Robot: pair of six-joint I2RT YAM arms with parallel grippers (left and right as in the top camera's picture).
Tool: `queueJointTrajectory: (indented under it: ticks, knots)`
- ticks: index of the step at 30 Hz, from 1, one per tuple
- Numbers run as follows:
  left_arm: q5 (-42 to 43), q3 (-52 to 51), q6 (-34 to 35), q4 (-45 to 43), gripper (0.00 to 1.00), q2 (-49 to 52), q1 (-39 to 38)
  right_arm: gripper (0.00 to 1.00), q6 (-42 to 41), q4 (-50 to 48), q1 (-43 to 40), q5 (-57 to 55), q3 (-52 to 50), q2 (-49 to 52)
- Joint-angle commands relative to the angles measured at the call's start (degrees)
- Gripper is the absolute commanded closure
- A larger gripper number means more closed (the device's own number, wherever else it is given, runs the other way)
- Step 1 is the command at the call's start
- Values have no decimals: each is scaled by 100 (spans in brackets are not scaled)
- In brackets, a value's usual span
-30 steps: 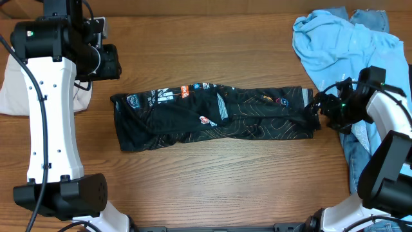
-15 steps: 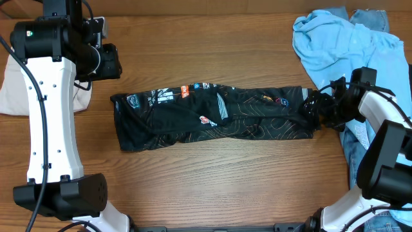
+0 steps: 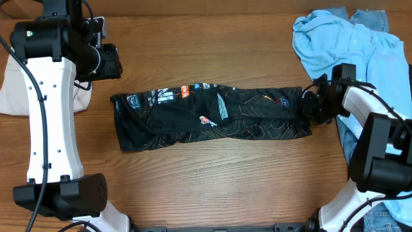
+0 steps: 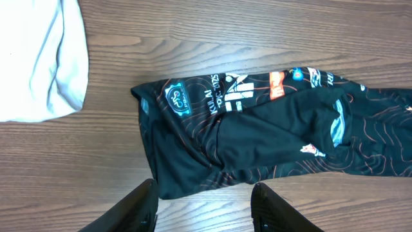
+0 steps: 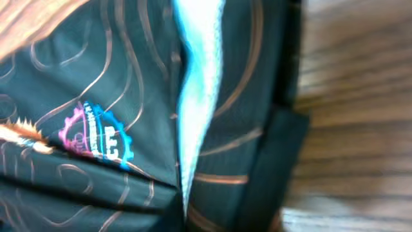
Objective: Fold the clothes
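Observation:
The clothes in play are a black shirt with orange wavy lines and small logos, lying as a long folded strip across the middle of the table. Its left end and middle cross the left wrist view. My left gripper hangs open high above the bare wood beside that end, holding nothing. It shows at the back left from overhead. My right gripper sits on the strip's right end. The right wrist view is filled by black fabric gathered toward the bottom edge, and the fingers themselves are hidden.
A heap of light blue garments lies at the back right, with more blue cloth down the right edge. A cream cloth rests at the left edge, also seen in the left wrist view.
My right gripper slid left onto the shirt's right end and closed there; that end bunched slightly leftward. The left arm stayed put.

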State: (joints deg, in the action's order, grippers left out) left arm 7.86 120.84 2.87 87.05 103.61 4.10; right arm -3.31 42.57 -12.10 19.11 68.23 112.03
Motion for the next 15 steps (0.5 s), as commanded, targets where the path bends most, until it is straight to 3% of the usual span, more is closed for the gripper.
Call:
queueJointTrajectory:
  ticks: [1,6,11,15]
  knots:
    - [-35,28,33,-11,50,-55,-52,94,-192,7,-68,-323,-247,361]
    - [-42,28,31,-13,50,-55,-52,96,-269,192,-111,-321,7,350]
    - [-131,28,35,-9,49,-55,-13,96,-271,1019,-22,-348,791,214]
    - [-341,28,61,-9,42,-55,42,96,-271,1604,144,-470,1436,-70]
